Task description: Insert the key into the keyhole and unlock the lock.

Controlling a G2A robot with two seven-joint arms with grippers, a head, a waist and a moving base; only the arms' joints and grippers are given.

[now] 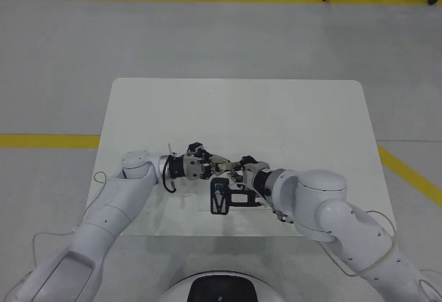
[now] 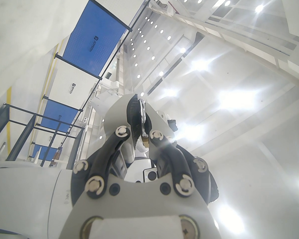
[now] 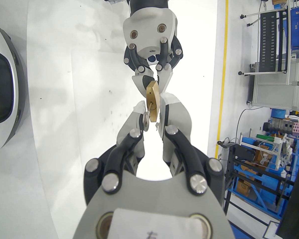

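A brass lock [image 3: 152, 100] hangs in the air over the table, and my left gripper [image 3: 152, 80] is shut on its top end. In the left wrist view the lock's metal edge [image 2: 142, 119] shows between the fingers of that gripper [image 2: 139, 105]. A silver key [image 3: 145, 122] sticks out of the keyhole at the lock's lower end. My right gripper [image 3: 153, 105] is open around the lock's lower end; one of its fingers [image 3: 137, 118] lies against the key's head, the other stands apart. In the top view both grippers [image 1: 212, 164] [image 1: 234, 167] meet at the table's middle front.
A black frame-like thing [image 1: 222, 199] with a teal bit is fixed to my right wrist, above the white table [image 1: 281, 113]. Yellow floor lines run beside the table. Racks and blue bins stand in the room behind.
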